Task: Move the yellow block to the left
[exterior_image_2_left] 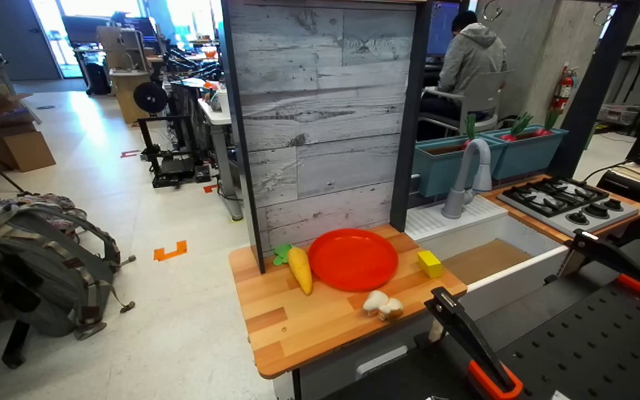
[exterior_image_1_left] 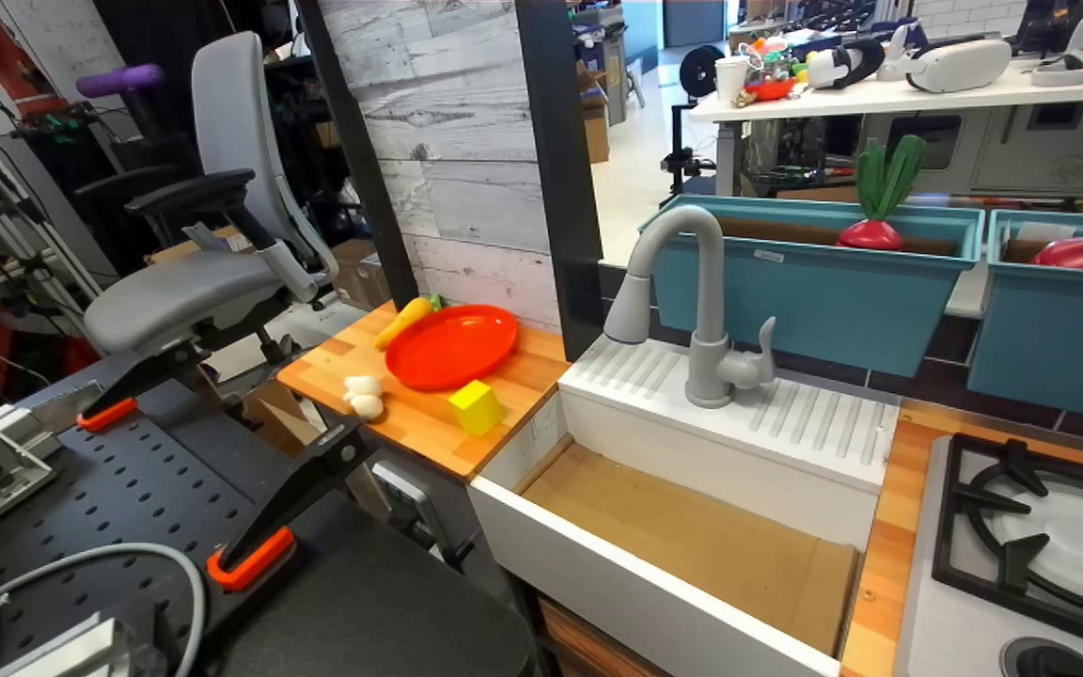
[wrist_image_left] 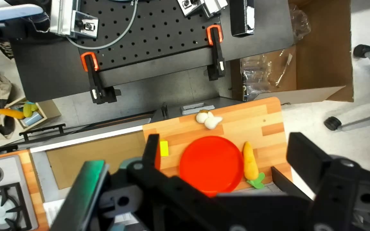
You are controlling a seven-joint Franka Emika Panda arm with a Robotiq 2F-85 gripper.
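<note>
The bright yellow block (exterior_image_1_left: 477, 408) lies on the small wooden counter, at the end beside the sink. It also shows in an exterior view (exterior_image_2_left: 430, 264), right of the red dish (exterior_image_2_left: 353, 259). In the wrist view the yellow block (wrist_image_left: 164, 148) is partly covered by my left-hand finger in the picture. My gripper (wrist_image_left: 224, 137) is wide open with nothing between its fingers. It hangs well above the counter (wrist_image_left: 259, 112), with the red dish (wrist_image_left: 211, 163) below and between the fingers. The gripper is out of view in both exterior views.
A pale cream lump (wrist_image_left: 208, 119) lies near the counter's front edge. A yellow carrot (wrist_image_left: 250, 162) lies beside the dish. The sink (exterior_image_1_left: 682, 536) with its grey faucet (exterior_image_1_left: 709, 310) adjoins the counter. A grey plank wall (exterior_image_2_left: 325, 122) stands behind. Black clamps (exterior_image_2_left: 470, 339) rise nearby.
</note>
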